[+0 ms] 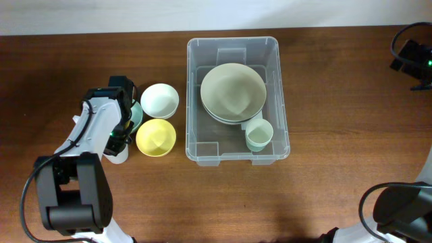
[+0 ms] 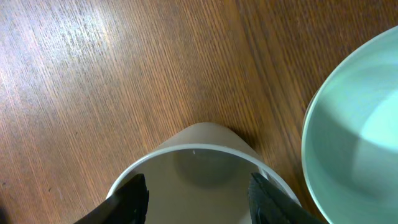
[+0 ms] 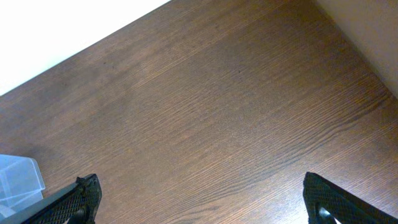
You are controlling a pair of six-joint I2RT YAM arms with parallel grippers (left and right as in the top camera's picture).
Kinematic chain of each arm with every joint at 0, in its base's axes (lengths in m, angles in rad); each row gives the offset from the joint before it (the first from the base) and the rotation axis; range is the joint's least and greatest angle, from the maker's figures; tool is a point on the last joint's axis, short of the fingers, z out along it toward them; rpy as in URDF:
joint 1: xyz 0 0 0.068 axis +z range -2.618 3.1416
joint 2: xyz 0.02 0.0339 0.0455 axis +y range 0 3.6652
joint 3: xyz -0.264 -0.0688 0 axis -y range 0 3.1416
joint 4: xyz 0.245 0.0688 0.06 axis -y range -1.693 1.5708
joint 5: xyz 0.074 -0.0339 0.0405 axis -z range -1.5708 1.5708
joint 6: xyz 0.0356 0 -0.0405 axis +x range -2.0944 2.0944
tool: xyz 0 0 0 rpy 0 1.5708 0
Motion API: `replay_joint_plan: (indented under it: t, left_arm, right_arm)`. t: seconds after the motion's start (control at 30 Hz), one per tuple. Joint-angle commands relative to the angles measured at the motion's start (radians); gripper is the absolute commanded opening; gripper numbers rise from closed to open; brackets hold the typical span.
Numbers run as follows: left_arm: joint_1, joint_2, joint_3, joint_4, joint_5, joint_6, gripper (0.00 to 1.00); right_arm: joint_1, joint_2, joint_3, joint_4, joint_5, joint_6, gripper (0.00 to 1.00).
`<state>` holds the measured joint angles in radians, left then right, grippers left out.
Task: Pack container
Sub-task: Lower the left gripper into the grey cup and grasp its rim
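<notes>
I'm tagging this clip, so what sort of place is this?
Probably a robot test bench, not a kitchen: a plain wooden table, a robot arm reaching over it, and a yellow bowl beside a clear container.

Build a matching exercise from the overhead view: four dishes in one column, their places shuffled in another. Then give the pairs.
Things:
1. white bowl
2. yellow bowl
3. pale green cup
4. large pale green bowl

Places:
A. inside the container, at its near end
B. on the table, left of the container, nearer the robot
C. inside the container, across its middle
D. on the table, left of the container, farther from the robot

Pairs: 1-D, 2-B, 3-A, 4-C.
</notes>
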<state>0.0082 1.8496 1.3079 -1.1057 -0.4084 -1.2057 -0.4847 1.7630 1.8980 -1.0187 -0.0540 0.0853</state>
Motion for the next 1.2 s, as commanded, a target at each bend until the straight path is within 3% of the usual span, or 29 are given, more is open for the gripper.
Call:
replay_joint_plan:
  t: [0.0,0.37,0.73,0.83,0.9,1.17]
  left_arm:
    - [0.002,-0.012,-0.006,0.002,0.004,-0.013,0.53]
    - [0.002,-0.039,0.014,-0.045,-0.029,0.033,0.53]
    - [0.001,-0.252,0.057,-0.126,-0.056,0.032,0.53]
    - [0.001,-0.262,0.057,-0.114,0.003,0.033,0.47]
    - [0.001,-0.257,0.052,-0.097,0.03,0.033,0.33]
    - [0.001,-0.241,0.051,-0.066,0.031,0.032,0.39]
  right_arm:
    - [0.0,-0.001,0.002,0.001,-0.002,0.0,0.99]
    - [0.0,-0.001,0.003,0.001,-0.002,0.0,0.99]
    - [0.0,-0.001,0.003,0.001,-0.002,0.0,0.99]
    - [0.0,-0.001,0.003,0.001,-0.002,0.0,0.99]
    - [0.0,-0.001,0.003,0.001,-0.002,0.0,0.99]
    - [0.0,-0.001,0.003,0.001,-0.002,0.0,0.99]
